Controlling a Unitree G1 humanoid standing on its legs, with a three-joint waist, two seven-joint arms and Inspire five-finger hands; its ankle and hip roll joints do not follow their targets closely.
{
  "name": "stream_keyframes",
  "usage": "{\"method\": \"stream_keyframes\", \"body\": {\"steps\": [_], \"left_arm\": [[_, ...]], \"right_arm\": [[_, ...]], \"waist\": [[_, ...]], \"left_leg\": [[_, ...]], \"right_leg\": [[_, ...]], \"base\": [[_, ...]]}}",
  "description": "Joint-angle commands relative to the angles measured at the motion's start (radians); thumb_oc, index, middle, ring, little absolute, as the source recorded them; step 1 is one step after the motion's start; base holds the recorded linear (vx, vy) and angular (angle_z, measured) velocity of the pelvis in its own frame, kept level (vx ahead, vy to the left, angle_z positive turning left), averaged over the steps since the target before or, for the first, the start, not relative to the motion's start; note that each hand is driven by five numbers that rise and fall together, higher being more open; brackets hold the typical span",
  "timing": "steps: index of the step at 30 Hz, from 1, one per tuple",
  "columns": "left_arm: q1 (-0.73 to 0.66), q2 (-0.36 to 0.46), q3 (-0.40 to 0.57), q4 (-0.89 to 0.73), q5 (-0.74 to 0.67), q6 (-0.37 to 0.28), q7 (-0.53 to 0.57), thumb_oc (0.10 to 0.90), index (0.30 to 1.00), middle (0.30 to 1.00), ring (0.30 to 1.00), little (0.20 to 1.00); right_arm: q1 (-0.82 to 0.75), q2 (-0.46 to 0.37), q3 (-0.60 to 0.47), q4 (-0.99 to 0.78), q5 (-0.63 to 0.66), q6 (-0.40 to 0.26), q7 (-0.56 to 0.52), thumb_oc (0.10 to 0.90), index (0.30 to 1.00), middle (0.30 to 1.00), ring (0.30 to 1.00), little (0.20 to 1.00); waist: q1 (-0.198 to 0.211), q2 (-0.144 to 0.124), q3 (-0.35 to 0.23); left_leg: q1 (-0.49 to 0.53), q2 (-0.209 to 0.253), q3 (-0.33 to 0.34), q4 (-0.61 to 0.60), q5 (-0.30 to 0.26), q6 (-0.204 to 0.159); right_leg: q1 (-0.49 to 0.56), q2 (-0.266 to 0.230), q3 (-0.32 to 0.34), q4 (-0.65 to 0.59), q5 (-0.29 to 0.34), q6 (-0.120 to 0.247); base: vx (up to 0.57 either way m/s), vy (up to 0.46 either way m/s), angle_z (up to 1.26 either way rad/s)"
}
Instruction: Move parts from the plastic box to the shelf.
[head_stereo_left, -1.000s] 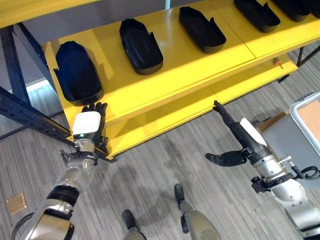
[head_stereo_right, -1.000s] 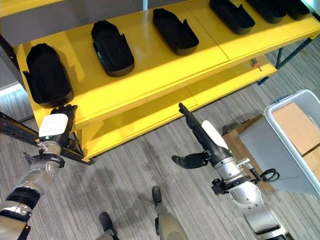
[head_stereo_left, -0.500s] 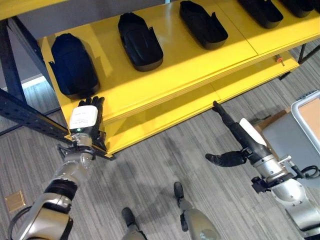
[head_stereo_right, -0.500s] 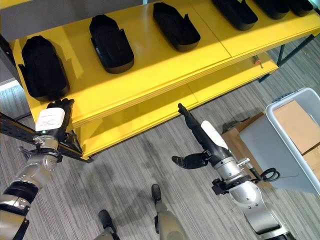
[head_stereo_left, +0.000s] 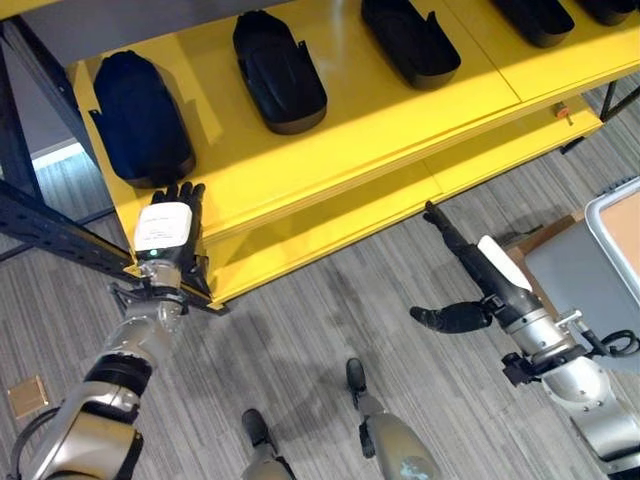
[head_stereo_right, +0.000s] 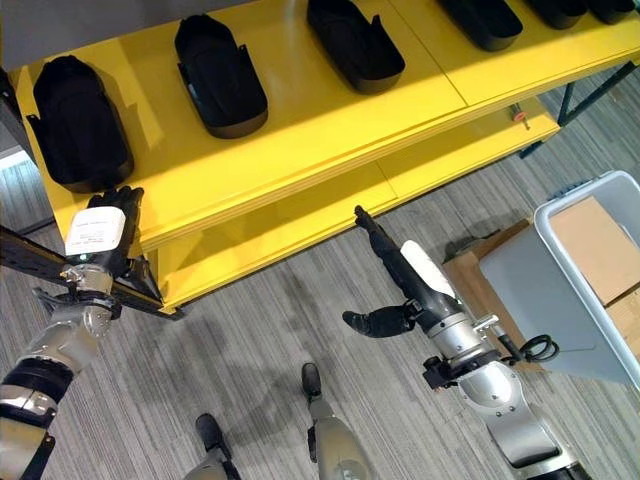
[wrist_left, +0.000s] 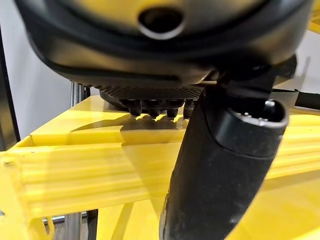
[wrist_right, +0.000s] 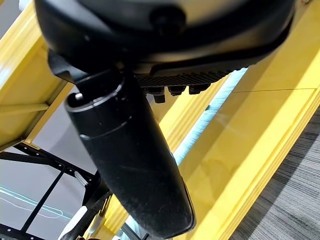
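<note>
While the long yellow multi-tier shelf (head_stereo_left: 330, 150) carries a row of black moulded plastic parts (head_stereo_left: 278, 72) on its middle board, the grey plastic box (head_stereo_right: 590, 290) stands on the floor at the right, cut off by the frame. Left hand (head_stereo_left: 166, 232) – fingers straight, holding nothing – reaches the shelf's front edge just below the leftmost black part (head_stereo_left: 140, 118). Right hand (head_stereo_left: 470, 272) hangs over the floor, fingers extended, thumb out, empty – its fingertips near the lower board

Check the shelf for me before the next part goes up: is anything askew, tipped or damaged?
Nothing stands out. The black parts lie in a row on the yellow shelf, apart from one another, none tipped. Both the left hand and right hand are open and hold nothing.
</note>
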Motion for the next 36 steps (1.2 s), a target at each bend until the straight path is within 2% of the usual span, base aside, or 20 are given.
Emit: {"method": "stream_keyframes", "body": {"steps": [1, 2, 3, 4, 6, 9, 12, 17, 19, 20, 21, 24, 28, 32, 36], "left_arm": [[0.019, 0.001, 0.099, -0.142, -0.078, -0.052, 0.004, 0.9, 1.0, 1.0, 1.0, 1.0], [0.104, -0.031, 0.164, -0.217, -0.123, -0.072, -0.011, 0.9, 1.0, 1.0, 1.0, 1.0], [0.189, -0.044, 0.204, -0.328, -0.109, -0.093, -0.02, 0.9, 1.0, 1.0, 1.0, 1.0], [0.207, -0.045, 0.217, -0.345, -0.107, -0.088, -0.027, 0.9, 1.0, 1.0, 1.0, 1.0], [0.336, -0.08, 0.278, -0.464, -0.152, -0.13, -0.072, 0.9, 1.0, 1.0, 1.0, 1.0], [0.518, -0.085, 0.343, -0.65, -0.214, -0.207, -0.15, 0.9, 1.0, 1.0, 1.0, 1.0], [0.59, -0.08, 0.358, -0.718, -0.261, -0.23, -0.195, 0.9, 1.0, 1.0, 1.0, 1.0], [0.697, -0.089, 0.351, -0.808, -0.419, -0.287, -0.264, 0.9, 1.0, 1.0, 1.0, 1.0], [0.719, -0.11, 0.335, -0.829, -0.544, -0.311, -0.289, 0.9, 1.0, 1.0, 1.0, 1.0], [0.719, -0.11, 0.335, -0.829, -0.544, -0.311, -0.289, 0.9, 1.0, 1.0, 1.0, 1.0], [0.74, -0.147, 0.308, -0.838, -0.752, -0.335, -0.354, 0.9, 1.0, 1.0, 1.0, 1.0], [0.76, -0.194, 0.262, -0.84, -0.987, -0.32, -0.439, 0.9, 1.0, 1.0, 1.0, 1.0], [0.778, -0.231, 0.193, -0.847, -1.199, -0.286, -0.511, 0.9, 1.0, 1.0, 1.0, 1.0], [0.79, -0.241, 0.153, -0.841, -1.288, -0.262, -0.544, 0.9, 1.0, 1.0, 1.0, 1.0], [0.791, -0.245, 0.128, -0.82, -1.302, -0.251, -0.549, 0.9, 1.0, 1.0, 1.0, 1.0]], "right_arm": [[-0.057, -0.005, -0.063, -0.099, 0.024, -0.085, -0.044, 0.9, 1.0, 1.0, 1.0, 1.0], [-0.05, 0.001, -0.076, -0.094, 0.021, -0.082, -0.046, 0.9, 1.0, 1.0, 1.0, 1.0], [-0.044, 0.012, -0.092, -0.086, 0.019, -0.075, -0.044, 0.9, 1.0, 1.0, 1.0, 1.0], [-0.044, 0.011, -0.086, -0.087, 0.019, -0.075, -0.044, 0.9, 1.0, 1.0, 1.0, 1.0], [-0.047, 0.024, -0.104, -0.073, 0.017, -0.067, -0.041, 0.9, 1.0, 1.0, 1.0, 1.0], [-0.057, 0.033, -0.115, -0.059, 0.02, -0.062, -0.032, 0.9, 1.0, 1.0, 1.0, 1.0], [-0.064, 0.034, -0.113, -0.058, 0.026, -0.064, -0.027, 0.9, 1.0, 1.0, 1.0, 1.0], [-0.043, 0.026, -0.109, -0.065, 0.039, -0.073, -0.005, 0.9, 1.0, 1.0, 1.0, 1.0], [-0.034, 0.03, -0.103, -0.06, 0.051, -0.075, 0.0, 0.9, 1.0, 1.0, 1.0, 1.0], [-0.034, 0.03, -0.103, -0.06, 0.051, -0.075, 0.0, 0.9, 1.0, 1.0, 1.0, 1.0], [-0.016, 0.042, -0.094, -0.046, 0.077, -0.079, 0.006, 0.9, 1.0, 1.0, 1.0, 1.0], [0.02, 0.053, -0.086, -0.034, 0.106, -0.082, 0.018, 0.9, 1.0, 1.0, 1.0, 1.0], [0.082, 0.08, -0.077, -0.015, 0.155, -0.078, 0.032, 0.9, 1.0, 1.0, 1.0, 1.0], [0.127, 0.099, -0.067, -0.018, 0.214, -0.08, 0.052, 0.9, 1.0, 1.0, 1.0, 1.0], [0.142, 0.12, -0.037, -0.008, 0.299, -0.074, 0.077, 0.9, 1.0, 1.0, 1.0, 1.0]], "waist": [[-0.003, -0.024, -0.028], [0.003, -0.023, -0.03], [0.014, -0.02, -0.031], [0.009, -0.02, -0.034], [0.023, -0.015, -0.035], [0.043, -0.003, -0.052], [0.048, 0.002, -0.063], [0.057, 0.015, -0.096], [0.062, 0.019, -0.107], [0.062, 0.019, -0.107], [0.063, 0.024, -0.121], [0.067, 0.029, -0.149], [0.069, 0.043, -0.197], [0.065, 0.049, -0.227], [0.062, 0.05, -0.256]], "left_leg": [[0.076, -0.001, -0.063, 0.0, 0.003, 0.007], [0.077, -0.003, -0.065, -0.002, 0.008, 0.009], [0.078, -0.005, -0.071, -0.003, 0.004, 0.012], [0.08, -0.005, -0.07, -0.003, 0.003, 0.012], [0.085, -0.009, -0.076, -0.004, -0.001, 0.015], [0.097, -0.014, -0.085, -0.004, -0.011, 0.02], [0.108, -0.017, -0.09, -0.004, -0.017, 0.023], [0.133, -0.024, -0.113, -0.004, -0.029, 0.027], [0.141, -0.03, -0.121, -0.004, -0.031, 0.029], [0.141, -0.03, -0.121, -0.004, -0.031, 0.029], [0.155, -0.035, -0.133, -0.004, -0.038, 0.032], [0.156, -0.043, -0.148, -0.004, -0.032, 0.038], [0.163, -0.058, -0.178, -0.004, -0.037, 0.046], [0.163, -0.068, -0.202, -0.004, -0.041, 0.05], [0.16, -0.077, -0.218, -0.004, -0.043, 0.053]], "right_leg": [[0.086, -0.055, -0.034, 0.053, -0.122, 0.062], [0.088, -0.057, -0.035, 0.053, -0.121, 0.06], [0.091, -0.059, -0.036, 0.052, -0.122, 0.057], [0.093, -0.059, -0.036, 0.051, -0.122, 0.057], [0.103, -0.061, -0.041, 0.051, -0.125, 0.056], [0.127, -0.068, -0.047, 0.05, -0.131, 0.054], [0.142, -0.07, -0.053, 0.052, -0.134, 0.055], [0.183, -0.083, -0.078, 0.053, -0.142, 0.059], [0.198, -0.087, -0.089, 0.054, -0.144, 0.06], [0.198, -0.087, -0.089, 0.054, -0.144, 0.06], [0.22, -0.093, -0.105, 0.058, -0.152, 0.065], [0.232, -0.101, -0.121, 0.06, -0.151, 0.067], [0.26, -0.118, -0.153, 0.065, -0.154, 0.079], [0.276, -0.13, -0.171, 0.068, -0.156, 0.087], [0.284, -0.138, -0.183, 0.064, -0.149, 0.095]], "base": [[0.0, 0.0, 0.0], [0.0, 0.0, 0.0], [0.0, 0.0, 0.0], [0.02, -0.007, -0.03], [0.0, 0.0, 0.0], [0.02, -0.01, 0.06], [0.02, -0.01, 0.12], [0.03, -0.011, 0.13], [0.01, -0.005, 0.19], [0.02, -0.004, 0.2], [0.0, -0.005, 0.23], [-0.01, -0.007, 0.19], [-0.03, 0.016, 0.23], [-0.07, 0.033, 0.18], [-0.08, 0.031, 0.18]]}}
